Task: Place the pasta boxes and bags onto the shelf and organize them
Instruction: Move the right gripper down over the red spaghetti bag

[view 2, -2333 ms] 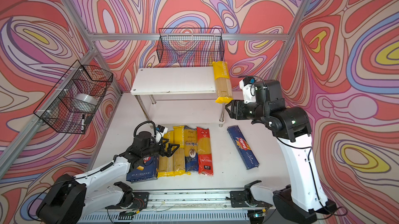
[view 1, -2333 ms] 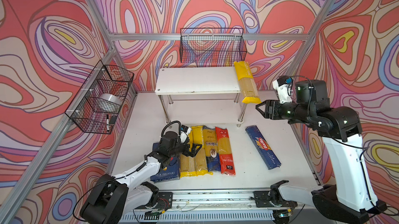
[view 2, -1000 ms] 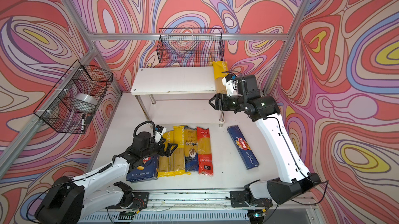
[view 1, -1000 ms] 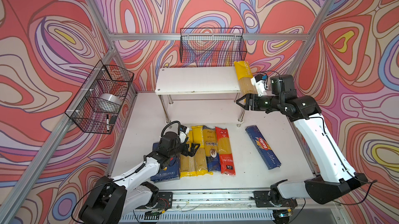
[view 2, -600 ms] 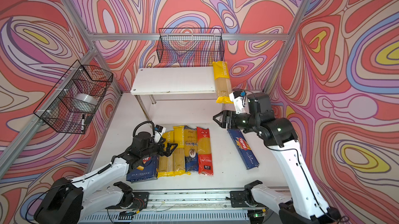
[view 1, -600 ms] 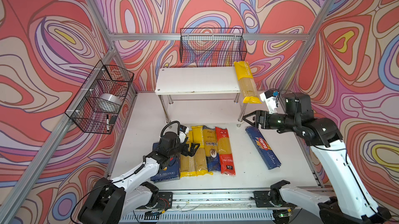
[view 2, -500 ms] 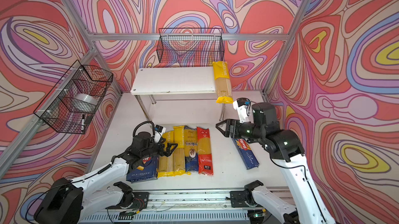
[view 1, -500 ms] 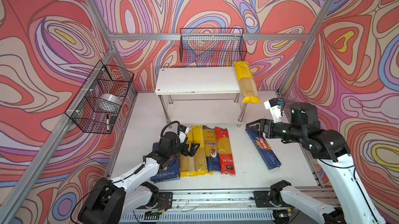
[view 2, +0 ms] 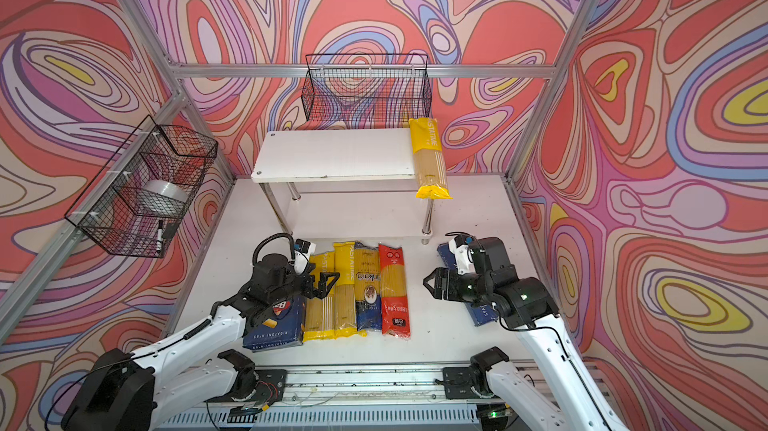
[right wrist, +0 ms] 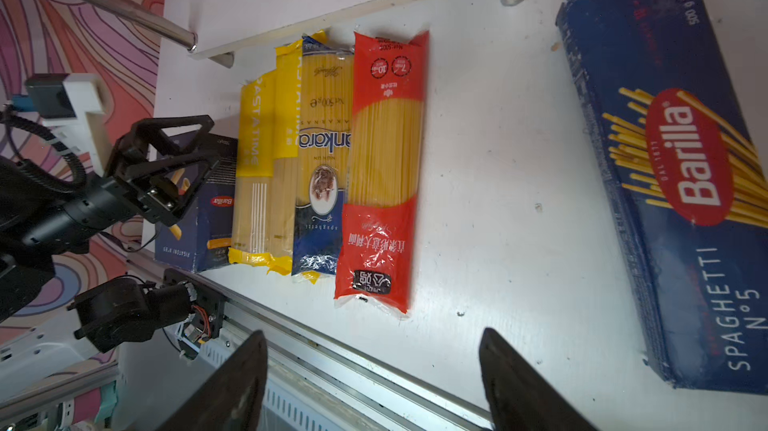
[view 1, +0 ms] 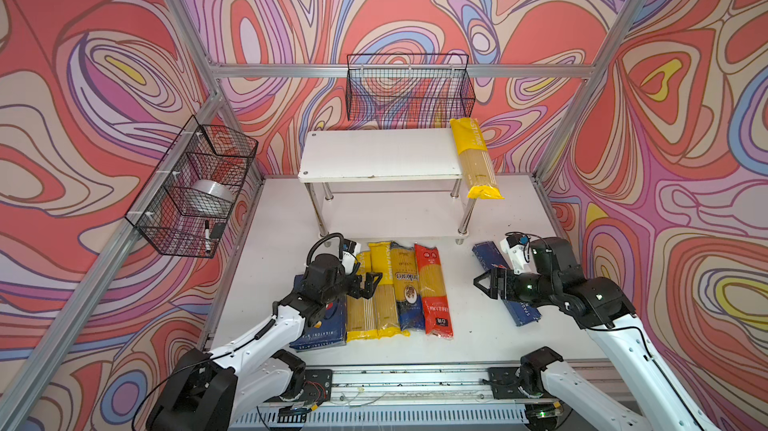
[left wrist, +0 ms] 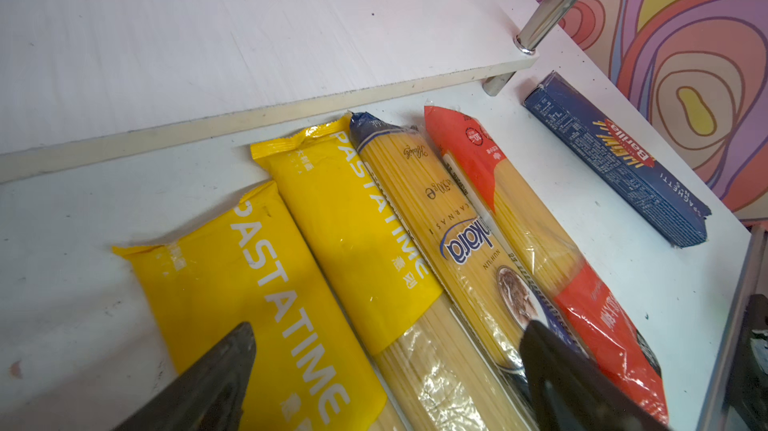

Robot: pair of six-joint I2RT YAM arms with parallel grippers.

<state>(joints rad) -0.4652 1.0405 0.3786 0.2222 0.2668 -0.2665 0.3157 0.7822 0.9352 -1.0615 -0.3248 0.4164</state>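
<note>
Right end effector, jaws spread, hangs beside the spaghetti carton.

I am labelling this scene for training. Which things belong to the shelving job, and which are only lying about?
Job: shelf; yellow bag on it; two yellow bags, blue bag, red bag, rigatoni box and spaghetti box on the table.
Lying about: two wire baskets; tape roll and marker in the side one.
</note>
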